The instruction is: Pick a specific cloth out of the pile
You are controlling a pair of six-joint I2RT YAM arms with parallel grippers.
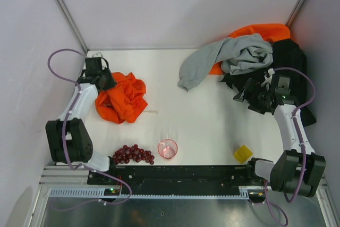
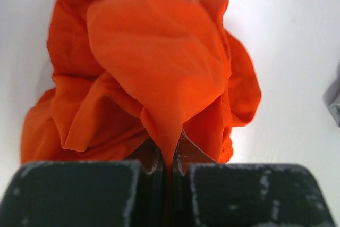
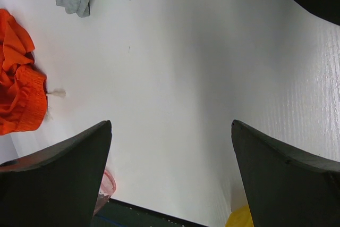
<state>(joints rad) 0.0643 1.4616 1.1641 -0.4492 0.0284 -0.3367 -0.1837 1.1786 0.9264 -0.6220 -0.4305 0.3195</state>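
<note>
cloth lies crumpled, deep red-orange, one fold pinched by left gripper.

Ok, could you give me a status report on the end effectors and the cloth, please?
Left end effector shut on red-orange cloth. Right end effector open, empty. Cloth apart from pile.

You work on white table: matte top, even light, soft shadows only. Pale lilac back wall, left wall and right wall close it in. Metal corner posts stand at rear corners. Black rail runs along near edge, grey metal plate in front of it.
</note>
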